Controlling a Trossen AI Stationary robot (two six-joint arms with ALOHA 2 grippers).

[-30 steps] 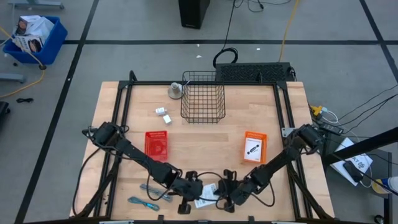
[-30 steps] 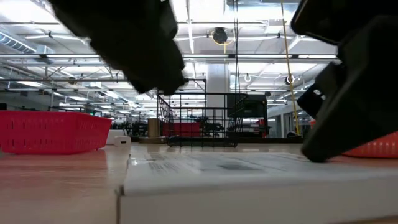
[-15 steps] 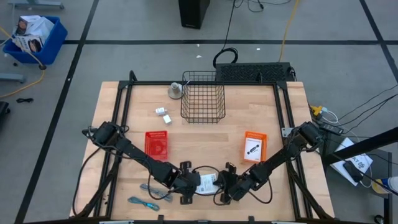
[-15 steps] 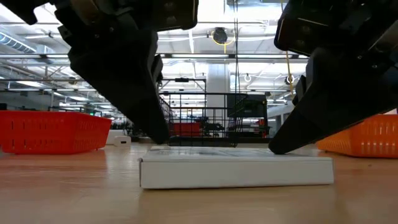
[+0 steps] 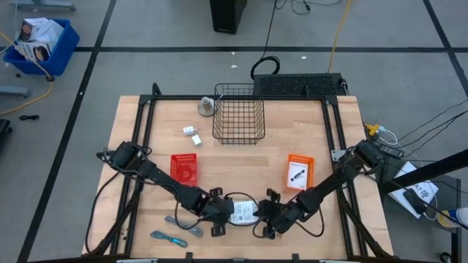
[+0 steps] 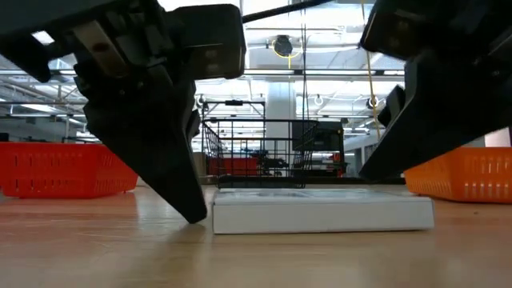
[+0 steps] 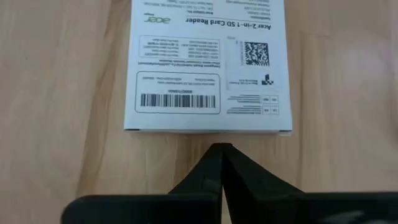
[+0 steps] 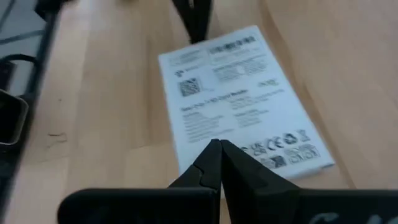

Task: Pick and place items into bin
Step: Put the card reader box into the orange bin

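Note:
A flat white printed box [image 5: 243,212] lies flat on the table near its near edge, between my two grippers. It also shows in the low view [image 6: 320,212]. My left gripper [image 5: 221,212] is shut, with its tips at the box's left end [image 7: 208,127]. My right gripper [image 5: 265,216] is shut at the box's right end. Two tiny white blocks [image 5: 192,134] lie at the far left. A grey strip [image 5: 183,223] and a teal cord [image 5: 168,238] lie near the table's near left corner. My left gripper has its shut fingertips [image 7: 221,152] on the table right beside the box's left short edge, slanting down from the left. I cannot tell whether they touch it. My right gripper has its shut fingertips [image 8: 214,149] over the box's right end [image 8: 249,149], slanting down from the right. I cannot tell whether they press on it.
A black wire basket [image 5: 239,113] stands at the far middle, with a grey round thing [image 5: 207,107] to its left. A small red basket [image 5: 184,169] stands left of centre. An orange basket [image 5: 300,173] holding a white item with a dark picture on it stands right of centre.
Both shut grippers have gone toward the table's far edge, away from the near edge. The white box has slid flat along the table the same way between them, mostly in the first half second.

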